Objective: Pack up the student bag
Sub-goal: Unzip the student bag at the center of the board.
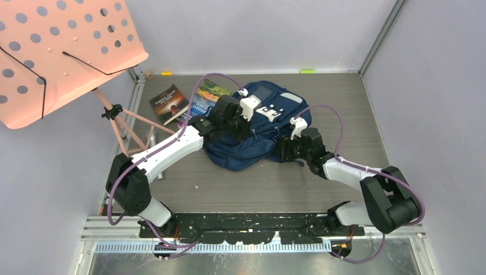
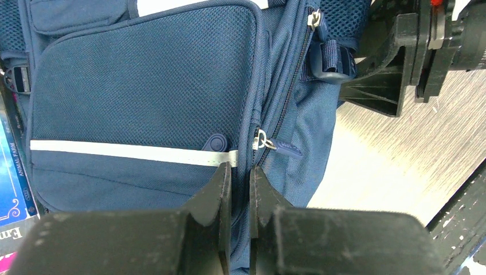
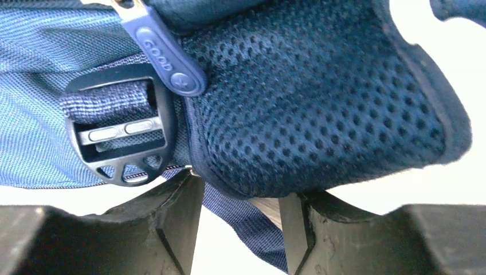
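**Desk:** What are the left fingers doing?

**Me:** On my feed the left gripper (image 2: 240,172) has its 2 fingers (image 2: 220,192) pressed almost together. The tips are against the student bag (image 1: 246,150), right where the front pocket's edge seam meets the white stripe (image 2: 126,150). That seam runs down into the slit between them, and I cannot tell whether any cloth is caught. A blue zip pull (image 2: 283,148) lies just beside the tips.

**Desk:** And the right?

**Me:** The right gripper (image 3: 240,197) is spread apart at the bag's right side. A mesh pad (image 3: 321,97) of the bag lies right above the tips. A webbing strap (image 3: 240,223) passes through the gap, and I don't see it squeezed. A black buckle (image 3: 120,137) sits just above 1 finger.

**Desk:** Where is the bag itself?

**Me:** It lies flat on the grey table (image 1: 286,189), front face up, and I have 1 arm reaching onto it from each side. 2 books (image 1: 170,102) lie just beside the bag's left edge. A pink music stand (image 1: 57,51) stands farther out on that same side, well apart from the bag.
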`<state>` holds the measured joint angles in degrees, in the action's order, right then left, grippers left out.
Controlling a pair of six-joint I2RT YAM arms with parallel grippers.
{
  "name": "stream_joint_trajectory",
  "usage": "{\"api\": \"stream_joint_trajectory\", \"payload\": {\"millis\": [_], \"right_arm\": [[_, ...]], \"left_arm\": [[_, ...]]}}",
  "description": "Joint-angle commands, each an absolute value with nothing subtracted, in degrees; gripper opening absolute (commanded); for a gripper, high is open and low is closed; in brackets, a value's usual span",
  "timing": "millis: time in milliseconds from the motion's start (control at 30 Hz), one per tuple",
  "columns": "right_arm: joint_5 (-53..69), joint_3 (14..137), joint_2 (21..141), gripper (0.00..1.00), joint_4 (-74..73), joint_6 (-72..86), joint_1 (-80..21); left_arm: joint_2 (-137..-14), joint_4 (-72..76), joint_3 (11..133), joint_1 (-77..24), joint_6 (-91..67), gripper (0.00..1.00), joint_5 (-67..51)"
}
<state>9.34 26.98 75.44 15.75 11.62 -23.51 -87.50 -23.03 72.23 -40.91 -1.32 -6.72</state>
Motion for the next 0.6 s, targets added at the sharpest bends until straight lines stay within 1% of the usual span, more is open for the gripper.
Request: {"api": "stream_joint_trajectory", "payload": {"millis": [0, 67, 100, 133, 167, 200, 233, 300, 567], "right_arm": [[13.1, 29.8, 77.2, 0.51, 20.9, 6.8, -23.5], [14.7, 30.9, 78.2, 0.44, 20.3, 6.9, -23.5], [15.7, 32.0, 78.8, 0.36, 19.2, 7.0, -23.5], [16.2, 32.5, 79.2, 0.31, 18.6, 7.4, -23.5], [17.1, 33.3, 79.3, 0.19, 17.4, 7.6, -23.5], [17.4, 33.6, 79.5, 0.13, 16.9, 8.4, -23.5], [17.8, 34.2, 79.4, 0.04, 15.5, 8.9, -23.5], [18.4, 34.3, 78.9, 0.01, 14.0, 11.1, -23.5], [15.7, 31.8, 71.7, 0.01, 6.4, 16.1, -26.3]], "left_arm": [[-86.3, -21.9, 75.9, -38.9, -2.0, 0.00, -3.6], [-86.3, -21.8, 75.8, -38.8, -1.9, 0.00, -3.9], [-86.3, -21.7, 75.8, -38.9, -2.0, 0.00, -4.1], [-86.5, -21.7, 75.8, -38.9, -2.0, 0.00, -4.2], [-86.6, -21.7, 75.9, -38.8, -2.0, 0.00, -4.4], [-86.7, -21.8, 76.0, -38.8, -2.0, 0.00, -4.6], [-86.9, -21.8, 76.1, -38.8, -2.0, 0.00, -4.9], [-87.3, -21.6, 76.1, -38.9, -2.0, 0.00, -5.7], [-90.2, -19.8, 77.2, -38.9, -5.6, 0.00, -8.5]]}}
